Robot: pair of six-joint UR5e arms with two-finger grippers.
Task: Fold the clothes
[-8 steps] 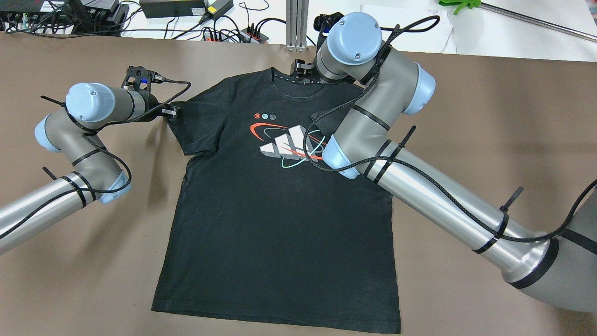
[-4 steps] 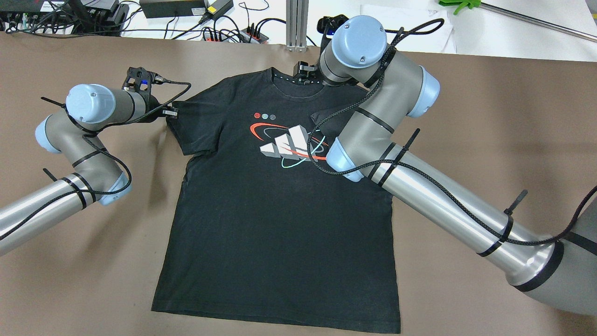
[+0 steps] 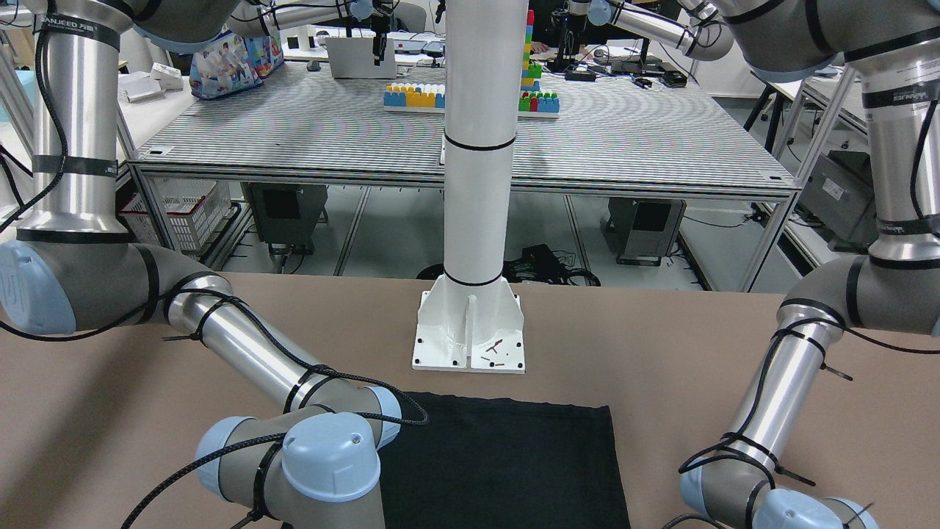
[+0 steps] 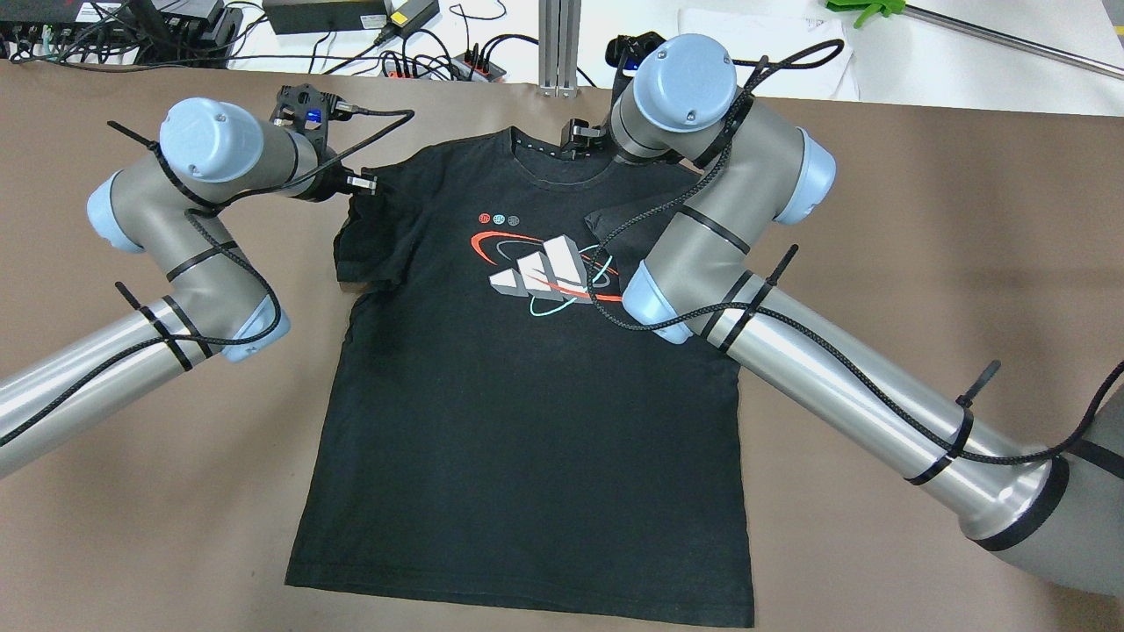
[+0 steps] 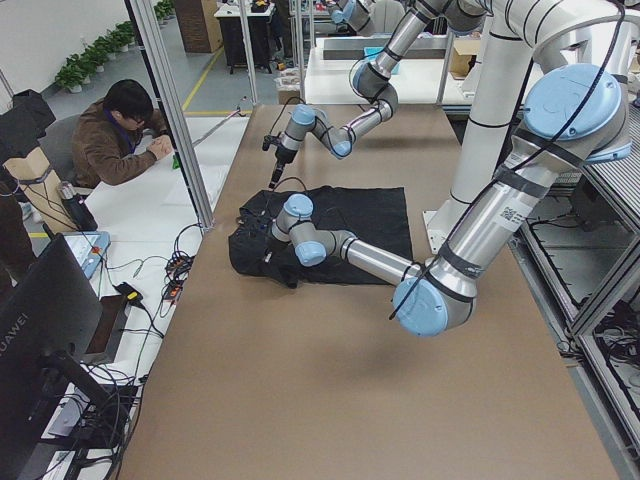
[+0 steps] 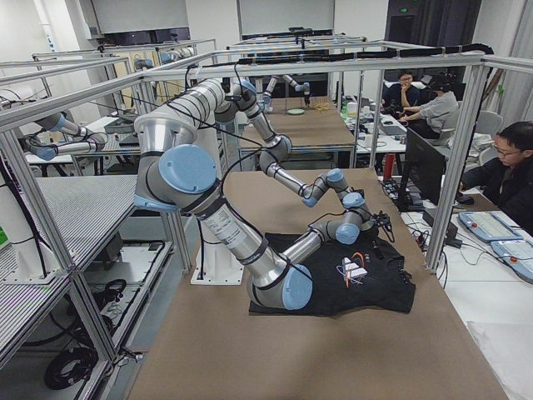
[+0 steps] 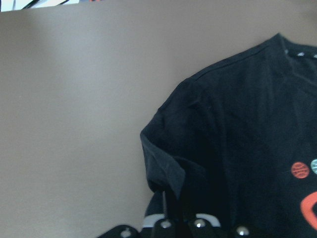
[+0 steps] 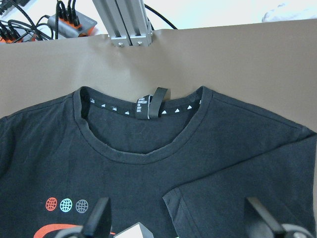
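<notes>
My left fingers [image 4: 361, 183] are pinching the bunched-up sleeve [image 4: 364, 237] of the black T-shirt [image 4: 527, 421], which lies face-up on the brown counter [image 4: 878, 219] with its red-and-white logo [image 4: 540, 268] showing, and my right fingers [image 8: 99, 220] are spread wide over the collar [image 8: 129, 150], whose neck tag [image 8: 142, 106] only the right wrist cam catches.

The tabletop [image 4: 922, 263] has a plain brown cover. A black T-shirt [image 4: 492, 421] lies on it front up with its printed logo showing, collar at the far edge and hem towards the robot. The sleeve on the robot's right is folded over the chest. A white pillar base [image 3: 470, 334] stands near the hem, not touching it.
</notes>
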